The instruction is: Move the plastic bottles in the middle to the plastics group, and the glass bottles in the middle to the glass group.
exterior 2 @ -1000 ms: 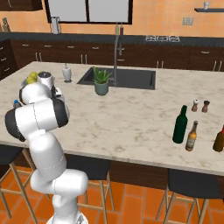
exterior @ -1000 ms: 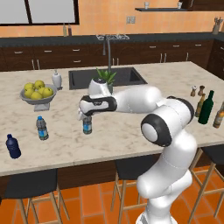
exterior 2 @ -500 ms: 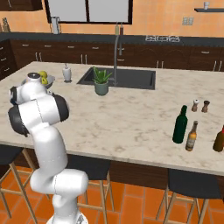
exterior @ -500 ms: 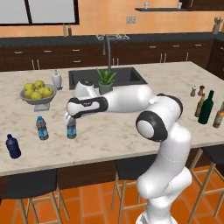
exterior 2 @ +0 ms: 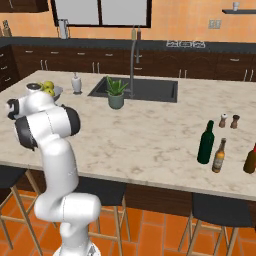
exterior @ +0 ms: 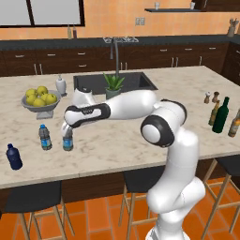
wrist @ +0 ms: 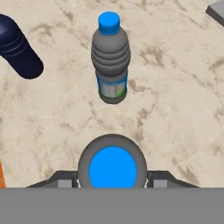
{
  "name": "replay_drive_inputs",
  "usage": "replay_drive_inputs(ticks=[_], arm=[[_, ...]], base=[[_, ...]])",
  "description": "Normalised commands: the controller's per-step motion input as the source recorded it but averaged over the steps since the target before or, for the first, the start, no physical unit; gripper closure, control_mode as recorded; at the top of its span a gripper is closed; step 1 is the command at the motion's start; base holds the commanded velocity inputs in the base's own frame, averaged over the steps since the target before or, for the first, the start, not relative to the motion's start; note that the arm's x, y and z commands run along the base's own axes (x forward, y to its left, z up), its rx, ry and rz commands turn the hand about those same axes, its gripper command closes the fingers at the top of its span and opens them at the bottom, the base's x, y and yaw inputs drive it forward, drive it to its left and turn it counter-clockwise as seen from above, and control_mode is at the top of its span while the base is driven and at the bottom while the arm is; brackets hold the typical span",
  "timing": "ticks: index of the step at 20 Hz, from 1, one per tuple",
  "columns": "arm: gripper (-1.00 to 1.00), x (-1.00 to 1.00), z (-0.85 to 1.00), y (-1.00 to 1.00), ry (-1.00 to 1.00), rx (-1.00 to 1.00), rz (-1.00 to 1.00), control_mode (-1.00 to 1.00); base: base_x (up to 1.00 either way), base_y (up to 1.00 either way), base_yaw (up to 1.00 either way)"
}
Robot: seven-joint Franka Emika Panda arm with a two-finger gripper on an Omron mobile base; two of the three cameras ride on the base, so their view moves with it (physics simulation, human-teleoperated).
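Fingers (wrist: 64, 180) clamped either side of the small clear water bottle (exterior: 68, 139), seen from straight above in the hand view as a blue cap between the two dark tips. In the left base view this held bottle stands upright on the marble bench (exterior: 140, 140), or a hair above it; contact with the surface cannot be told. Just beside it, toward the bench's left end, stands the second clear water bottle (exterior: 45, 137) with blue cap and label, upright, apart from the held one. Farther the same way, near the front corner, the squat dark blue bottle (exterior: 14, 156). Those two make the plastics group, and the held bottle is not yet at its destination. Behind the held bottle, the fruit bowl (exterior: 40, 100) of yellow fruit; farther back and right, the sink (exterior: 117, 82) with a potted plant (exterior: 112, 86) at its edge. Well away from the held bottle, at the bench's right end: the dark green wine bottle (exterior 2: 205, 142), the amber beer bottle (exterior 2: 218, 156) just beside it, another brown bottle (exterior 2: 250, 160) at the frame edge, and two small shakers (exterior 2: 228, 120) behind. Judgement: the plastic placement is still under way. Next move calls for carrying the held bottle farther left, up beside the second one, without tipping either water bottle, then parting the fingers, lifting straight up clear of the cap and swinging across to the wine bottle.
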Motion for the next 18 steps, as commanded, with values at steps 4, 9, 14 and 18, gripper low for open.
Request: replay_drive_inputs(ticks=[4,9,14,18], arm=[[1.00,-0.01,-0.29,0.59,0.00,0.00,0.06,-1.00],[1.00,0.00,-0.27,0.46,0.00,0.00,0.01,-1.00],[1.00,0.00,-0.32,0.16,-0.02,0.00,0.00,-1.00],[1.00,-0.13,-0.10,0.03,-0.01,0.00,0.00,-1.00]], base=[[0.00,0.00,0.00],[0.00,0.00,0.00],[0.00,0.00,0.00],[0.00,0.00,0.00]])
